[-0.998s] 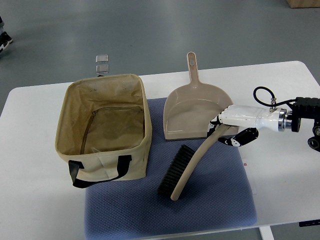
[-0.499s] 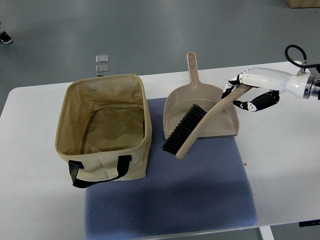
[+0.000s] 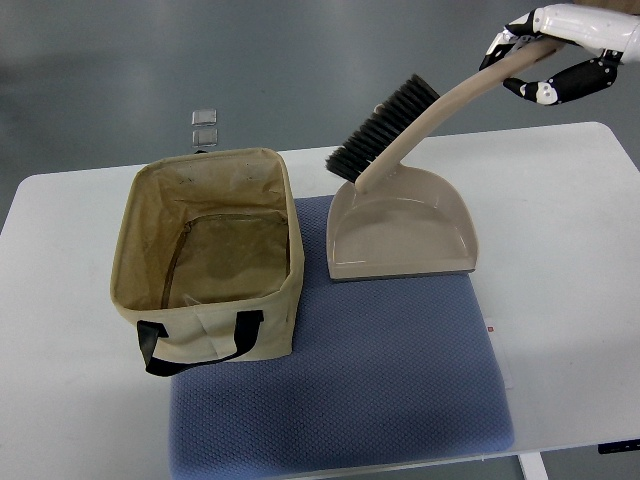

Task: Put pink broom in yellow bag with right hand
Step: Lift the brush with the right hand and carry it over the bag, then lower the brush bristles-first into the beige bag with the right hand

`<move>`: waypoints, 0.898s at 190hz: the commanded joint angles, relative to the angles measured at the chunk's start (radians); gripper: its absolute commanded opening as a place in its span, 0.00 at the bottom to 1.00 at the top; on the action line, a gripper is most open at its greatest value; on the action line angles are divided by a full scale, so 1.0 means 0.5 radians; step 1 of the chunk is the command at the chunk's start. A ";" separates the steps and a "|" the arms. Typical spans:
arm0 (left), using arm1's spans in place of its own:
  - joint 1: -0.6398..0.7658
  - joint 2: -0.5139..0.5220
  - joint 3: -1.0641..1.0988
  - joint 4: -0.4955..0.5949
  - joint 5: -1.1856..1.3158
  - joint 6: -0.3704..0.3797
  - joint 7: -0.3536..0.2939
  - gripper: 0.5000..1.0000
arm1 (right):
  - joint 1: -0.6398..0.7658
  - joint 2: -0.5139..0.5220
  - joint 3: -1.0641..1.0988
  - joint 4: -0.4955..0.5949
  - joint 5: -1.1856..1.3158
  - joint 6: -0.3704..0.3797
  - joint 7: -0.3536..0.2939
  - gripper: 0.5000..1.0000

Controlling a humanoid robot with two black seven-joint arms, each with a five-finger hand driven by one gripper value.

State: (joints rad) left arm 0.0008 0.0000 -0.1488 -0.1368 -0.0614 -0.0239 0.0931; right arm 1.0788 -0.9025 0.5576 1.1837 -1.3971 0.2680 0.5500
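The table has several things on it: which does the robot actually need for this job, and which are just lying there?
Needed:
- beige curved-handled broom with black bristles, held in the right hand
- open tan fabric bag with black handle

Just lying about:
- beige plastic dustpan
- blue textured mat

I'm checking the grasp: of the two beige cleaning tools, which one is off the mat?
The broom: the right robot hand holds its handle, bristles raised above the table. The dustpan lies flat on the blue mat, untouched.
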 commanded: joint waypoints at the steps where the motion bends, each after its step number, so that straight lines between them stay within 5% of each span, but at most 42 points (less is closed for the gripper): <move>1: -0.002 0.000 0.000 0.000 0.000 -0.001 0.001 1.00 | 0.070 0.157 0.011 -0.008 -0.013 0.031 -0.060 0.00; 171: -0.002 0.000 0.000 0.000 0.000 -0.001 0.001 1.00 | 0.119 1.173 -0.084 -0.573 -0.265 -0.039 -0.226 0.00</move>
State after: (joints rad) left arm 0.0010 0.0000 -0.1488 -0.1364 -0.0614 -0.0236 0.0932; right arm 1.1540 -0.3668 0.5396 0.9360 -1.5044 0.2732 0.4445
